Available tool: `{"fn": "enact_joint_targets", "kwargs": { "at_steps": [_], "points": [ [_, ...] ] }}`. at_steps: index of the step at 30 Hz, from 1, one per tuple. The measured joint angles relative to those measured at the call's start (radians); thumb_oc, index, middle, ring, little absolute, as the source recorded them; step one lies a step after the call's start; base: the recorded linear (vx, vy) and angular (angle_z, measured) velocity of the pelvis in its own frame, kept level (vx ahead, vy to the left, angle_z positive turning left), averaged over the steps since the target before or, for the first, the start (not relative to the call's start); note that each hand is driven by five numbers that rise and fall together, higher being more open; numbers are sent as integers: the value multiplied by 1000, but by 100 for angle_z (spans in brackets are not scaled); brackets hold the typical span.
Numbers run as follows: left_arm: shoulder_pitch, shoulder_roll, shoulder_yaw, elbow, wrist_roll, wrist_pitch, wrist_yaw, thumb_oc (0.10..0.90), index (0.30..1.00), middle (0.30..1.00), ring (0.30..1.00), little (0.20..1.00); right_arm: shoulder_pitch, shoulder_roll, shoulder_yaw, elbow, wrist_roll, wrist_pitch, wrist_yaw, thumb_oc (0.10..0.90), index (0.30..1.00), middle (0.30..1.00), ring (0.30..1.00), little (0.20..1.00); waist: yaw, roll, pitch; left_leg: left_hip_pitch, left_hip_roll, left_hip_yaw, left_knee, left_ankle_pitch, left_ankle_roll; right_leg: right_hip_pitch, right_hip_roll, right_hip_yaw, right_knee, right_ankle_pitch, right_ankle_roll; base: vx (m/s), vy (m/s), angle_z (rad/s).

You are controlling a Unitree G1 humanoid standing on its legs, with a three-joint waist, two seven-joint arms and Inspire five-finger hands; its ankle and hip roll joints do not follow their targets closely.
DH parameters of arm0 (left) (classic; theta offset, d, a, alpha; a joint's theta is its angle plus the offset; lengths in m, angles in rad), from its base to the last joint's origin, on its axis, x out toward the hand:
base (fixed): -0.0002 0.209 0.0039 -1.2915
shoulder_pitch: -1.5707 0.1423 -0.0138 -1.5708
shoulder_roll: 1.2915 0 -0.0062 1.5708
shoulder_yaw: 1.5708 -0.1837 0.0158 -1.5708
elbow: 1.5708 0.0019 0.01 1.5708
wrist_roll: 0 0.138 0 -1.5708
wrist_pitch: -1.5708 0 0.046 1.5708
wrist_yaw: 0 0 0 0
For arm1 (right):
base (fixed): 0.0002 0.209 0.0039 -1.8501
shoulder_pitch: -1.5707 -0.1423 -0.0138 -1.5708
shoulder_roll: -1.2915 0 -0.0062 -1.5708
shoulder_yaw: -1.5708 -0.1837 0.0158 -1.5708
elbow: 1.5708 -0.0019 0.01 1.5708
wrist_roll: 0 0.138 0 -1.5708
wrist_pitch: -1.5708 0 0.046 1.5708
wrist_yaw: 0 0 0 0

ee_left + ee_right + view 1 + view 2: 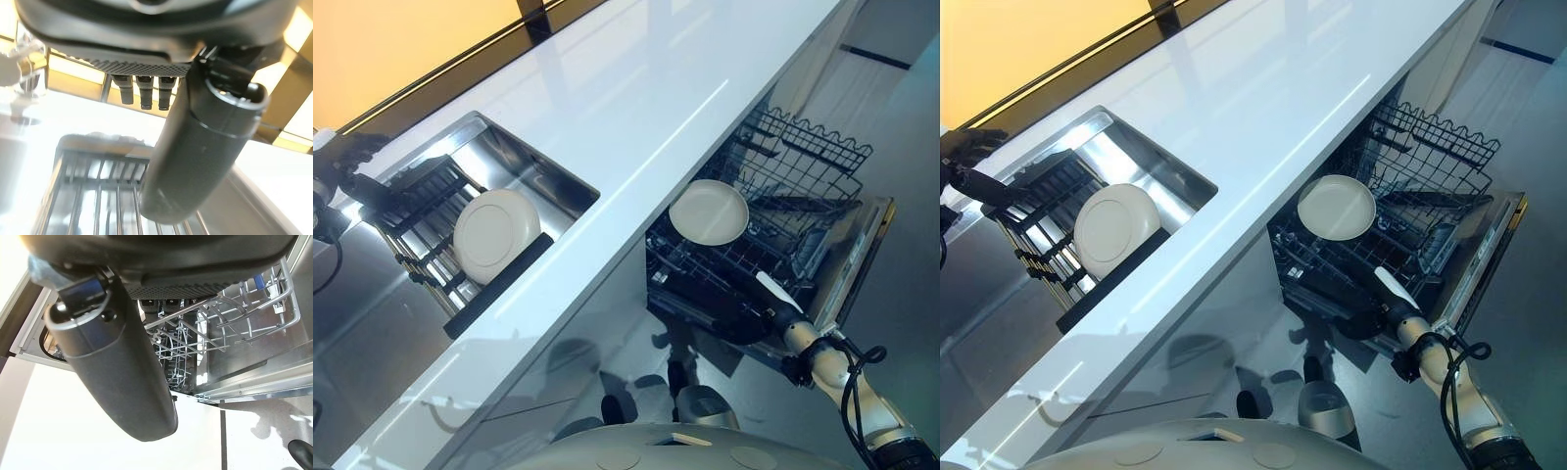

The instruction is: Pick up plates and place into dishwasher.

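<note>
One white plate (496, 233) leans upright in a black dish rack (419, 196) inside the steel sink (560, 182). A second white plate (709, 211) rests in the lower wire rack (803, 168) of the open dishwasher. My left hand (357, 162) hovers over the far left end of the sink rack, its fingers (142, 92) relaxed and holding nothing. My right hand (1363, 323), with its black thumb, sits at the near edge of the dishwasher rack just below the second plate. It is empty, and bare rack wires show past its fingers (161, 303).
A long white counter (636, 108) runs between the sink and the dishwasher. The dishwasher door (867, 245) lies folded down to the right of the rack. Grey floor spreads beyond it. A tap fitting (19, 73) stands behind the sink.
</note>
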Motion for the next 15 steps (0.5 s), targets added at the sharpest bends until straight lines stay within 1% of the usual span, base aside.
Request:
{"fn": "enact_joint_targets", "kwargs": {
  "at_steps": [2,5,9,11,13,15],
  "points": [
    [18,-5,-3,-4,-46,0,-32,800,900,900,900,900,0,2,0,0,0,-1,-4,800,900,900,900,900,-3,2,1,-2,-1,0,0,0,0,-3,0,1,0,0,0,0,0,0],
    [53,-47,-11,-5,-102,6,-65,800,900,900,900,900,-3,2,-2,0,0,-3,-8,800,900,900,900,900,-11,9,3,-4,-1,2,0,0,0,-6,-2,3,1,0,0,12,0,-1],
    [108,-112,-26,-34,-201,42,-116,800,900,900,900,900,-4,2,-6,3,-1,-18,-9,800,900,900,900,900,-23,18,8,-5,-1,4,0,0,0,-8,-1,3,1,0,0,38,-1,0],
    [112,-111,-25,-40,-230,57,-120,800,900,900,900,900,4,1,-14,11,-1,-26,-10,800,900,900,900,900,-20,25,8,-5,-1,4,0,0,0,-7,-1,3,1,-3,5,0,0,0],
    [128,-128,-25,-58,-273,81,-125,800,900,900,900,900,0,0,-24,30,-1,-45,-12,800,900,900,900,900,-21,37,13,-5,-1,5,0,0,0,-8,-2,4,0,-4,5,0,0,0],
    [137,-133,-24,-74,-305,95,-130,800,900,900,900,900,3,0,-28,36,-1,-47,-21,800,900,900,900,900,-21,44,14,-5,-1,5,0,0,0,-8,-2,5,0,-4,5,0,0,0]
  ]
}}
